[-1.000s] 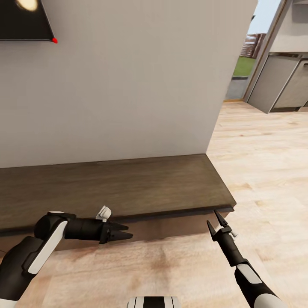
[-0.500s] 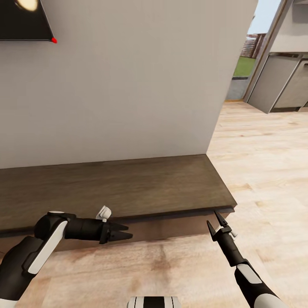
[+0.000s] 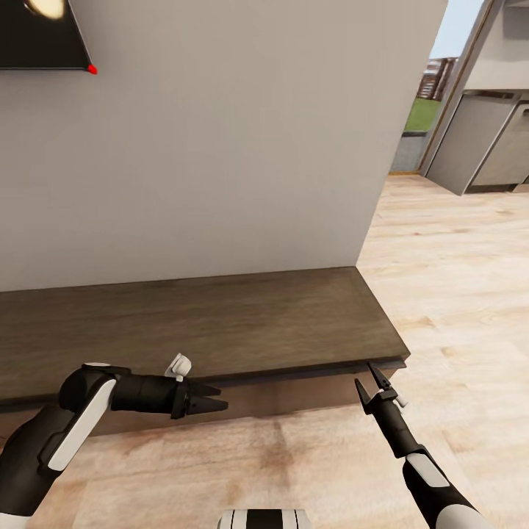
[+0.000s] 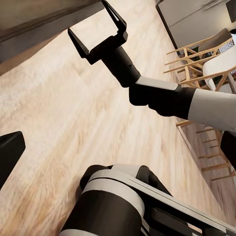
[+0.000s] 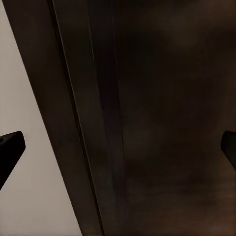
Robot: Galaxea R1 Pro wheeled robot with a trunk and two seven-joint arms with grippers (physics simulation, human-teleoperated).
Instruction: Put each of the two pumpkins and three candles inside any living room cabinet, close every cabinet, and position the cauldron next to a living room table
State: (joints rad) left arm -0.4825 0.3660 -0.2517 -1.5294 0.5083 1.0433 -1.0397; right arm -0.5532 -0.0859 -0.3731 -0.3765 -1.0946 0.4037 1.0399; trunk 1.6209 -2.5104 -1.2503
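Your right pincer [image 3: 373, 383] stands with its fingers spread wide and empty, tips pointing up at the underside of the top board's lip at the right front corner of the cabinet [image 3: 220, 323]. In the right wrist view the two fingertips sit at opposite edges with the dark wood front of the cabinet [image 5: 162, 123] between them and a paler strip to one side; the pincer is very near that front, but contact cannot be confirmed.

Your left pincer [image 3: 213, 400] is also open and empty. It points sideways along the front edge of the cabinet, towards the right arm, and the left wrist view looks straight at the right pincer [image 4: 98, 34] with its fingers apart over the wooden floor [image 4: 73, 108].

The cabinet's long axis runs left to right along the wall [image 3: 220, 147], square to your line of approach. The right arm is nearer to the right front corner, so you should judge it the arm for working that end of the front.

No pumpkin, candle or cauldron can be identified here. No brand, label or writing can be read.
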